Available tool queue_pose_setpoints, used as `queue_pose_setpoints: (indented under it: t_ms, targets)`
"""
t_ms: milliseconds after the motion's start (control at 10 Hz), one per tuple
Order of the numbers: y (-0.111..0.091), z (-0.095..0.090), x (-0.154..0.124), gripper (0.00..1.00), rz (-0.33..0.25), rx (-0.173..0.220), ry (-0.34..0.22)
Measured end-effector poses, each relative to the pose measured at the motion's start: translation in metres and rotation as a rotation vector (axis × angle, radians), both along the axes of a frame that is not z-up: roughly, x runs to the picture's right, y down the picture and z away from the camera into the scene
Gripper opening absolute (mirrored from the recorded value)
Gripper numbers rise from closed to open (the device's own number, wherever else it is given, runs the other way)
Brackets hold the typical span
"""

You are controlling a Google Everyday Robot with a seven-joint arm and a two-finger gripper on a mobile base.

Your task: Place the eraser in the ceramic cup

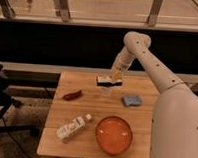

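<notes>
- I see the eraser [109,81] lying flat on top of the cup, my tool [112,79] open above it.
- My arm reaches down from upper right, elbow bent.
- Counter [87,85]: bare wood left of cup; pad [132,100] right, plate [114,135] near the front edge.

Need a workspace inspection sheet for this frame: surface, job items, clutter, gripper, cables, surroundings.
Surface: wooden table, light planks, square top.
Eraser: lying level on top of the ceramic cup, not yet inside it.
Ceramic cup: upright near the table's far edge, mostly hidden under the eraser.
Clutter: orange plate at the near edge; white bottle lying on its side; dark red object on the left; blue-grey pad on the right.
Gripper: over the cup, open above the eraser.
Cables: nothing seen.
Surroundings: dark wall and metal railing behind; black frame at the left edge.
</notes>
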State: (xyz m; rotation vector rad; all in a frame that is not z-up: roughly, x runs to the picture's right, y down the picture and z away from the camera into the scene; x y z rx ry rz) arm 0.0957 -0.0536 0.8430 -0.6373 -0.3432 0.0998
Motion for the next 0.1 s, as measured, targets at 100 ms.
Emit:
queue_pose_setpoints:
  t_ms: [100]
  targets:
    - [-0.0009, 0.0016, -0.0029, 0.80, -0.001, 0.002, -0.006]
